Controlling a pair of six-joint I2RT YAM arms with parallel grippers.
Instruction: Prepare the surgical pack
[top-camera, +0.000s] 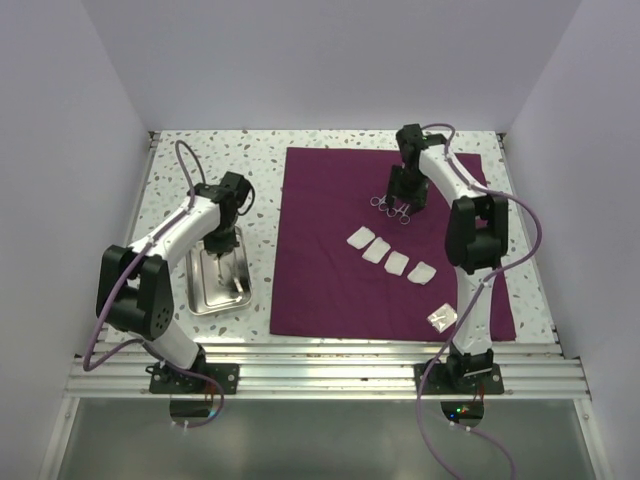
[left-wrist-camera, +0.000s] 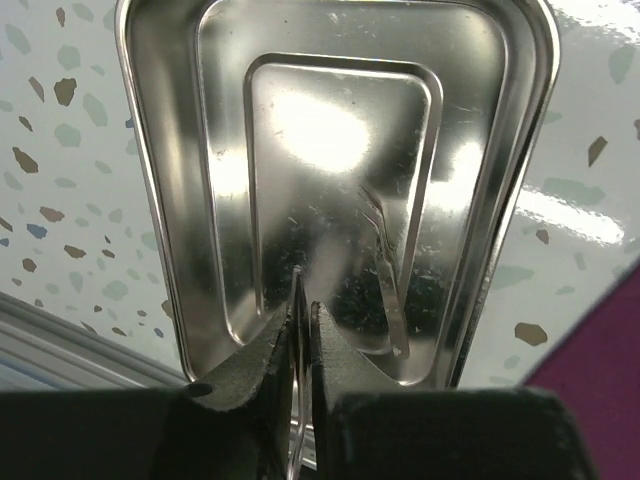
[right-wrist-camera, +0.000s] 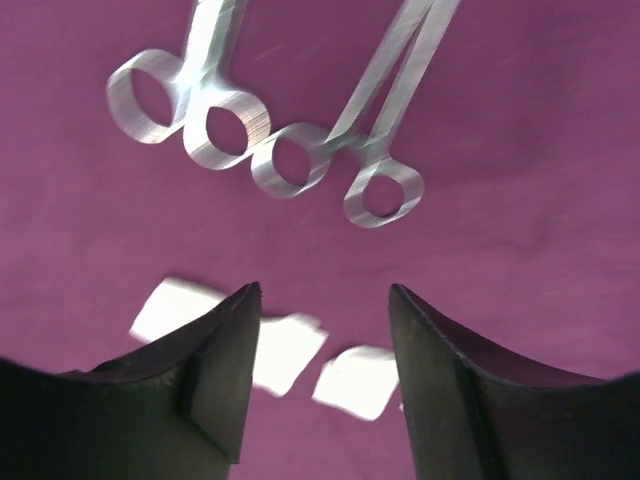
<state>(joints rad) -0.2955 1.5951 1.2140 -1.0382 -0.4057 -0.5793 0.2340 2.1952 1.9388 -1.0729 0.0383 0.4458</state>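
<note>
Early going: the cloth (top-camera: 330, 290) lies flat, unfolded, instruments (top-camera: 392, 208) at its twelve o'clock, gauze squares (top-camera: 376, 250) mid-cloth. At nine o'clock the tray (left-wrist-camera: 330, 130), left claw (left-wrist-camera: 303, 300) nearly closed above it; right claw (right-wrist-camera: 325, 300) open, empty, above the instruments.

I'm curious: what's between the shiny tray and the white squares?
In the top view, only bare speckled table, then bare purple cloth, lies between the tray and the white squares.
</note>
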